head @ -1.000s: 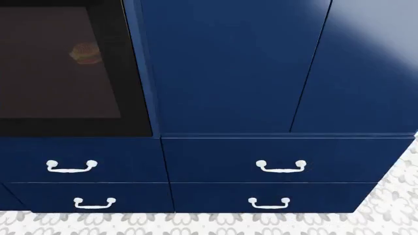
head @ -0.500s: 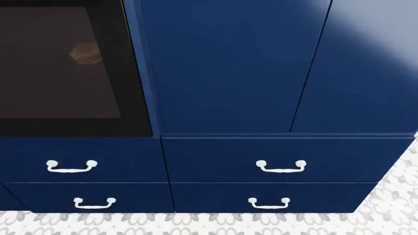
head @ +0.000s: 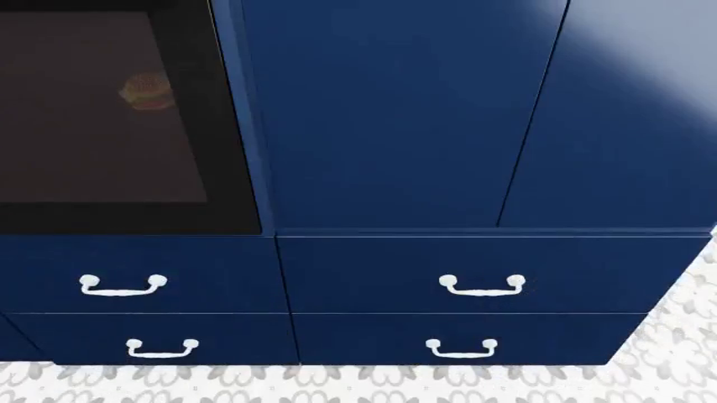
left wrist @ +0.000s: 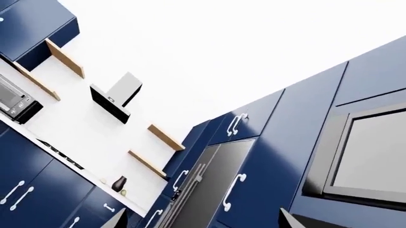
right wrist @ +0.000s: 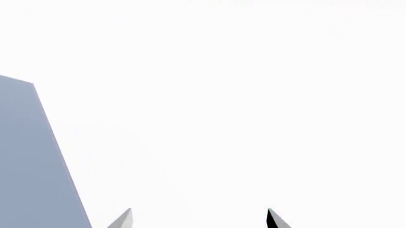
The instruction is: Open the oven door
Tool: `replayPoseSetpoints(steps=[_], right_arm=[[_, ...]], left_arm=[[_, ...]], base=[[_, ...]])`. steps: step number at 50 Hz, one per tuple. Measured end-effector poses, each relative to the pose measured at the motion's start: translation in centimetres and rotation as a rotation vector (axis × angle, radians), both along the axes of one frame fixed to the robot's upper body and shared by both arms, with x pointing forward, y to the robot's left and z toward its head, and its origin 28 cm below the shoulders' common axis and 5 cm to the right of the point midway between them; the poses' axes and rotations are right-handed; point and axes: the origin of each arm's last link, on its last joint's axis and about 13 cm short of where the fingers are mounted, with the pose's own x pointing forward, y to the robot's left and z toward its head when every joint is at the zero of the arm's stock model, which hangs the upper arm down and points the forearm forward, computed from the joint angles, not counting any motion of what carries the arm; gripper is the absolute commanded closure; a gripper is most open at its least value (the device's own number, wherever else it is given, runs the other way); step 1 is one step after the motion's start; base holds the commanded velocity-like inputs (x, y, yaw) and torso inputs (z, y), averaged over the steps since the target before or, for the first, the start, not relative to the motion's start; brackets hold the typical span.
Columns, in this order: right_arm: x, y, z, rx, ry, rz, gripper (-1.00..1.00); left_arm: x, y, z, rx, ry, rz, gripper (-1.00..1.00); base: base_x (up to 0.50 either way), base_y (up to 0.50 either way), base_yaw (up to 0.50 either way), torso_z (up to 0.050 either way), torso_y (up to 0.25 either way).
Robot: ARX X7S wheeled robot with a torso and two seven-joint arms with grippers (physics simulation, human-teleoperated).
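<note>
**Oven door shut, both grippers far from it**

Seen from the head view: the oven door [head: 112, 126], black and shiny, up in the left corner, shut flat against the blue cabinets. Right below it, blue drawers [head: 471, 273] with small white handles. Behind the dark glass, something round like a burger [head: 146, 91].

Probably big, heavy and stiff, swinging on a hinge. Smooth glass, so slippery and easy to crack: not a place to push. Best taken by its bar handle along one edge, not in sight in any view now.

No arms in the head view. Only in the left wrist view: the left gripper [left wrist: 203, 223], jaws wide apart, holding nothing, pointing up at the kitchen wall, a hood [left wrist: 117, 97] and a grey framed window [left wrist: 374, 152], maybe the oven from low down; hard to tell. Only in the right wrist view: the right gripper [right wrist: 198, 221], jaws wide too, holding nothing, facing mostly plain white.
</note>
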Motion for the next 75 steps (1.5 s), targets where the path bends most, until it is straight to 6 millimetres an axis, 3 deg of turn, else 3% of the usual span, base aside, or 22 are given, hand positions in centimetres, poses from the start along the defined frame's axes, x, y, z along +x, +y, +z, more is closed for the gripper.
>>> replayPoseSetpoints(steps=[16, 75], right_arm=[[-0.02, 0.01, 0.10, 0.014, 0.000, 0.006, -1.00], [-0.14, 0.14, 0.22, 0.021, -0.014, 0.031, -1.00]], left_arm=[[-0.06, 0.00, 0.04, -0.002, -0.015, 0.017, -1.00], [-0.16, 0.03, 0.02, -0.014, -0.021, 0.021, -1.00]], base=[[0.00, 0.00, 0.00, 0.000, 0.000], [0.00, 0.00, 0.50, 0.000, 0.000]])
